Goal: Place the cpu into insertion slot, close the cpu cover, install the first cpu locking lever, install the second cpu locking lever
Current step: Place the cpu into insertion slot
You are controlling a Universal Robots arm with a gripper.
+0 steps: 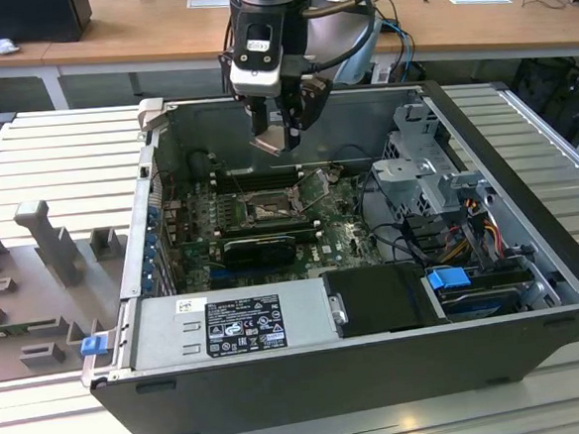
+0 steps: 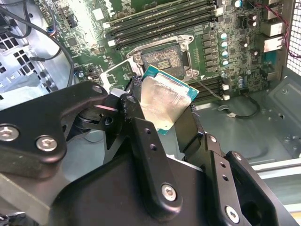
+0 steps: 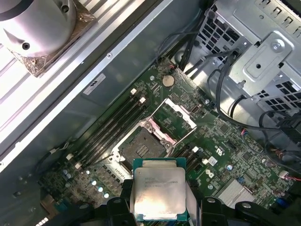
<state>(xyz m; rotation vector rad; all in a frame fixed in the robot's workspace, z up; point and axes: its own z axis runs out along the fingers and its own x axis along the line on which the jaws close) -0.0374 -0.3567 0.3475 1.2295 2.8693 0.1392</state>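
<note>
In the second wrist view the fingers (image 2: 141,134) of the gripper (image 2: 164,113) hide the near edge of the cpu (image 2: 164,96); in the exterior view the arm (image 1: 269,0), at twelve o'clock from the insertion slot (image 1: 266,211), is cut off

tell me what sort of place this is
Probably a robotics lab: an open pc case on a slatted metal table, a gripper holding a cpu above its motherboard, desks behind.

Computer case (image 1: 380,379) atop apparently aluminium table (image 1: 57,154)
</note>
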